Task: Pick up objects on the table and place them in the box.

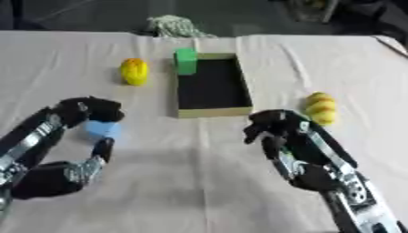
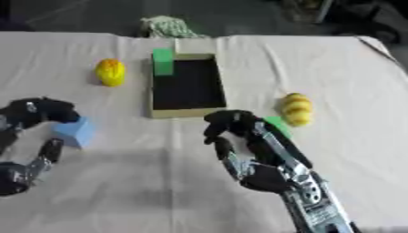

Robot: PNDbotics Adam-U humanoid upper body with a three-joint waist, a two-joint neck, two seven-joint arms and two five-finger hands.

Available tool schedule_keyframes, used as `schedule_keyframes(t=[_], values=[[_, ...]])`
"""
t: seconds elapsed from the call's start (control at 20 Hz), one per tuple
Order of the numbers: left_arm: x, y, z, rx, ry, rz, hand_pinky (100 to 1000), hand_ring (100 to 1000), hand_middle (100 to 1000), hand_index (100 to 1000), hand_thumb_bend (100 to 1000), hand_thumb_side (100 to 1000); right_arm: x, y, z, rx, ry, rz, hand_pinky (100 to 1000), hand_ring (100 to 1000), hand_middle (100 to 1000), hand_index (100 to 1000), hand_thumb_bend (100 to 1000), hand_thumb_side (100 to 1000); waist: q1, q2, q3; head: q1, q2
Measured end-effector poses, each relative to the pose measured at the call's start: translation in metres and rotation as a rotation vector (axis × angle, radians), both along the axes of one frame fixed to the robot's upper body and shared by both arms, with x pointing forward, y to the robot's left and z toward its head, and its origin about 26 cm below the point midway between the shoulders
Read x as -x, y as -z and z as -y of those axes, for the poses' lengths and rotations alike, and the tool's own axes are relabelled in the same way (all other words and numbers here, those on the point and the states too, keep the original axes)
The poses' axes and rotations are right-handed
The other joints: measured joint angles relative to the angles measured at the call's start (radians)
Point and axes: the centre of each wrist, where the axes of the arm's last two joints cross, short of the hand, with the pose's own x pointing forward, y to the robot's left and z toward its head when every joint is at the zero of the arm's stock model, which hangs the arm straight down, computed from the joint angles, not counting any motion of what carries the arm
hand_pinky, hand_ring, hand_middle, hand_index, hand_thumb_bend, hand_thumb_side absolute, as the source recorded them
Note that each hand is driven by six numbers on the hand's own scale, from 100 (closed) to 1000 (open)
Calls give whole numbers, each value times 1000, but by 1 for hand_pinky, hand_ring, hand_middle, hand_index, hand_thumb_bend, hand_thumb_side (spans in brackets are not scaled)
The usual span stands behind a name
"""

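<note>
An open box (image 1: 213, 111) with a dark inside and tan rim lies at the table's middle. A green block (image 1: 186, 61) stands at its far left corner. Left of the box lies a yellow-orange fruit (image 1: 134, 71), and right of it a yellow fruit (image 1: 321, 108). A blue block (image 1: 101, 129) rests on the cloth at the left. My left hand (image 1: 84, 110) hovers open well above the table. My right hand (image 1: 277, 125) hangs near the box's near right corner, fingers relaxed and holding nothing. A second green block (image 2: 277, 124) peeks out behind it.
A beige cloth (image 1: 183, 182) covers the table. A crumpled pale green bundle (image 1: 175, 26) lies at the far edge behind the box. The table's right corner (image 1: 390, 43) shows at the far right.
</note>
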Motion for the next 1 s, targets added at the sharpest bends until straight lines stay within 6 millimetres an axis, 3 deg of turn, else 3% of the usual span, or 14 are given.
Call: schedule_keyframes(t=[0.3, 0.45, 0.65, 1.0], values=[[-8, -48, -10, -108, -151, 162, 810, 774, 744, 880, 100, 256, 1, 1, 1, 6, 3, -2, 742, 593, 585, 788, 100, 420, 0, 0, -19, 1, -9], [-9, -63, -15, -165, -221, 206, 813, 776, 756, 885, 100, 245, 0, 0, 1, 7, 0, 2, 742, 593, 582, 787, 100, 418, -6, 6, -26, 7, -15], [-14, -84, -23, -222, -323, 247, 814, 776, 755, 886, 100, 244, -1, -2, -5, 10, -31, 16, 742, 593, 581, 786, 100, 417, -20, 25, -83, 44, -32], [-42, -112, -24, -246, -486, 248, 814, 775, 756, 888, 100, 246, -5, -8, -11, 14, -75, 44, 741, 593, 580, 785, 100, 414, -21, 57, -138, 94, -72]])
